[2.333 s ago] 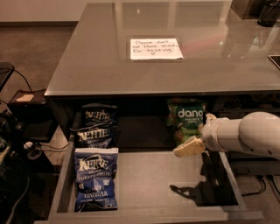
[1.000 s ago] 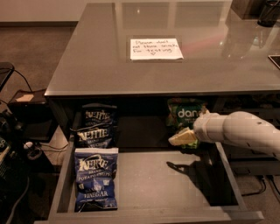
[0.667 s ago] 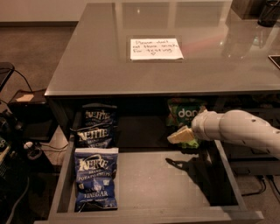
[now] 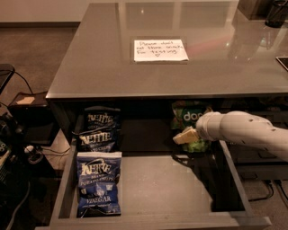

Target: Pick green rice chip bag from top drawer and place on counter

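Note:
The green rice chip bag [image 4: 185,117] with white "dang" lettering stands at the back right of the open top drawer [image 4: 166,188], half under the counter's edge. My gripper [image 4: 185,135] reaches in from the right on a white arm [image 4: 252,132] and sits right in front of the bag's lower half, hiding part of it. The glossy grey counter [image 4: 99,58] lies above, with a white handwritten note [image 4: 160,50] near its middle.
Three dark blue Kettle bags lie along the drawer's left side: two at the back [image 4: 98,130] and one in front [image 4: 99,182]. Cables and gear [image 4: 18,148] sit on the floor at left. Dark objects stand at the counter's far right corner [image 4: 275,13].
My arm has moved left and deeper into the drawer, bringing the gripper from beside the green bag to right against its lower front.

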Robot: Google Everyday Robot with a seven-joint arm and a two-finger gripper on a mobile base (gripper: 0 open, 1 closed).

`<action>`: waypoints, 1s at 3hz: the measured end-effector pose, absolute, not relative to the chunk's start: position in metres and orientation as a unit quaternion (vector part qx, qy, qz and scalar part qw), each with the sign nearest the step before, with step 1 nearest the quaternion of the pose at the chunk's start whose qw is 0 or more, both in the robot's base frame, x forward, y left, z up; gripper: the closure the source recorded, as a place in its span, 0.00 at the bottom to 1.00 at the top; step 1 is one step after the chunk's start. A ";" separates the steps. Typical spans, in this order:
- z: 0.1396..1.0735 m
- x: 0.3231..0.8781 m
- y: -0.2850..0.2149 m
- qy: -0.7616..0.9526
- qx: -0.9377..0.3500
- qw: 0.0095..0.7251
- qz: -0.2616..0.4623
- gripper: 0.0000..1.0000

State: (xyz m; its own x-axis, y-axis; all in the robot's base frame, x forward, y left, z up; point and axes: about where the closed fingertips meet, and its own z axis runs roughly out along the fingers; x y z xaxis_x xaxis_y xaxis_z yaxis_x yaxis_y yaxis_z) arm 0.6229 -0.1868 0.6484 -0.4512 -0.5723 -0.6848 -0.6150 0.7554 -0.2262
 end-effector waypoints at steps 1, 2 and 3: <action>0.639 0.629 -0.188 0.856 -0.348 0.383 0.022 0.00; 0.629 0.632 -0.188 0.859 -0.348 0.374 0.019 0.03; 0.624 0.629 -0.188 0.861 -0.352 0.367 0.017 0.18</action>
State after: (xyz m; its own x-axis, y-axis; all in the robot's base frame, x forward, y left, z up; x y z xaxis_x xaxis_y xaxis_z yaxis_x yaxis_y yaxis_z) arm 0.6293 -0.1882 0.6240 -0.4830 -0.5934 -0.6439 -0.6181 0.7519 -0.2293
